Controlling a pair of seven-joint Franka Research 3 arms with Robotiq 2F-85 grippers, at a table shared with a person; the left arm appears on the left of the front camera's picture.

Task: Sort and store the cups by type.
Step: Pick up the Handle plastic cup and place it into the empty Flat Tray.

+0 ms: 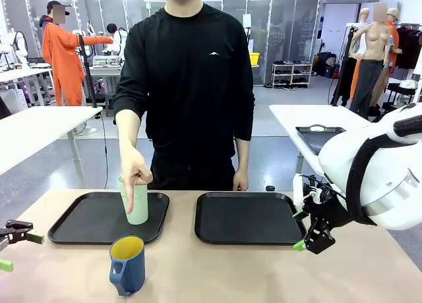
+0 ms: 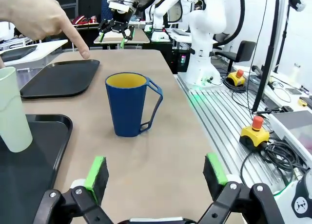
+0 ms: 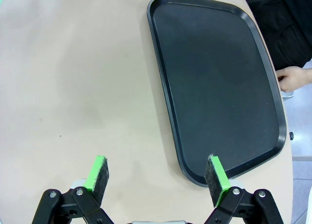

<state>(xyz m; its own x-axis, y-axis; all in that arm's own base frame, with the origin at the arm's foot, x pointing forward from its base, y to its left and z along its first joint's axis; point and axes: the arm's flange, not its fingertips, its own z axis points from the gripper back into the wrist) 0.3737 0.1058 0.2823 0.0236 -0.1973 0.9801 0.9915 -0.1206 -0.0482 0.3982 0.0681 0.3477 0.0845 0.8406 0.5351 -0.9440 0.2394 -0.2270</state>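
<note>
The tumbler (image 1: 137,204) stands on the left tray (image 1: 72,230), where a person's hand (image 1: 135,174) points down. The mug (image 1: 127,265) sits on the table (image 1: 231,273) just robotward of that tray. Both end effectors, left (image 2: 158,173) and right (image 3: 158,174), are released, holding nothing.

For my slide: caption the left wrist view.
Open left gripper faces blue mug; person's hand points, green tumbler stands on tray.
</note>
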